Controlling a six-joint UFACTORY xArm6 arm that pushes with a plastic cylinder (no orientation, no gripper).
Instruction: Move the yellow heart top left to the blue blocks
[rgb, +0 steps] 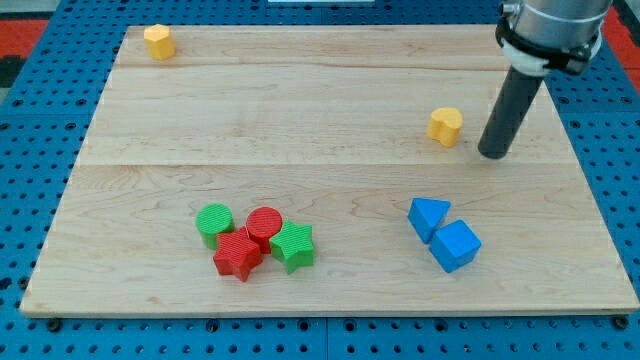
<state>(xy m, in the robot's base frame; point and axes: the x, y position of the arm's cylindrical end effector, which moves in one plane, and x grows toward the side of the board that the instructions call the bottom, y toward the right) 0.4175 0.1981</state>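
Note:
A yellow heart (446, 126) lies on the wooden board at the view's right, above the middle. Two blue blocks sit below it near the view's lower right: a blue triangle (427, 217) and a blue cube (456, 245), touching each other. My tip (493, 155) rests on the board just to the right of the yellow heart and slightly lower, with a small gap between them. The rod rises toward the view's top right.
A second yellow block (158, 41), pentagon-like, sits in the board's top left corner. A cluster lies at the lower middle: green cylinder (214, 221), red cylinder (264, 225), red star (237, 255), green star (294, 247). The board's edge (330, 312) borders blue pegboard.

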